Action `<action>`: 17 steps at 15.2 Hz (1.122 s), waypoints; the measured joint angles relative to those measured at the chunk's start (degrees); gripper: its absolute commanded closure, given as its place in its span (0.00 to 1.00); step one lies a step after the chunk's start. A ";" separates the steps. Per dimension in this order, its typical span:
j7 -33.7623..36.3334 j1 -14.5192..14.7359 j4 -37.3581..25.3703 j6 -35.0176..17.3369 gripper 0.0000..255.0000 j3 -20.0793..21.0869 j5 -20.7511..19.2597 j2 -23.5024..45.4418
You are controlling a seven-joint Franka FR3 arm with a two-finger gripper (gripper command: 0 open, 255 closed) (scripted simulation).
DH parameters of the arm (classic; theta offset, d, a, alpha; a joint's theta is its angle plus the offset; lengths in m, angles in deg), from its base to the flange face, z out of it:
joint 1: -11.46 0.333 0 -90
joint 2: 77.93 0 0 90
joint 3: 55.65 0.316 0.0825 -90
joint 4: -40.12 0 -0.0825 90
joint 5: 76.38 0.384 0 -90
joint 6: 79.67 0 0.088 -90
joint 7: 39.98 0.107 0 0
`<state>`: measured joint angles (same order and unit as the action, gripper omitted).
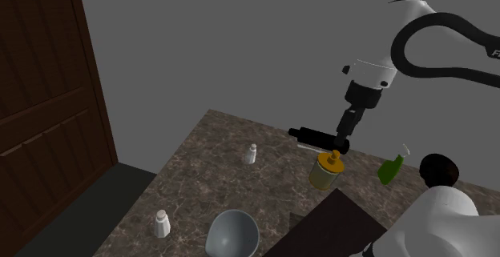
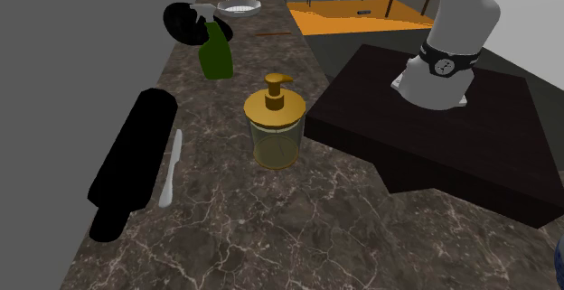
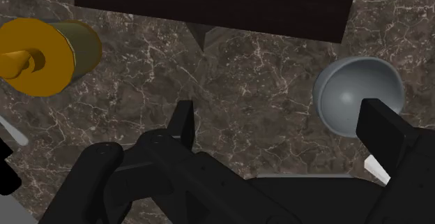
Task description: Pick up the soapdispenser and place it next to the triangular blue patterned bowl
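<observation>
Hovering over the dark marbled countertop (image 2: 271,234), the black two-finger gripper (image 3: 286,128) has its jaws spread wide with nothing between them. The clear yellowish soap dispenser (image 2: 276,121) with a gold pump cap stands upright on the counter, off to the gripper's side and just beside the dark box stand (image 2: 434,135). A grey rounded bowl (image 3: 359,93) sits by one finger (image 3: 387,135), well apart from the dispenser. A green spray bottle (image 2: 214,51) stands farther back. A black cylinder (image 2: 131,162) lies at the second exterior view's left, with a thin white item alongside, possibly a knife.
</observation>
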<state>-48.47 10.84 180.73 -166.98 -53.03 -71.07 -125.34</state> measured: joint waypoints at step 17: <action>-17.61 -8.33 16.35 -25.03 0.00 -16.67 -13.01 2.55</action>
<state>-66.08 2.51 197.08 -192.02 -69.71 -84.08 -122.79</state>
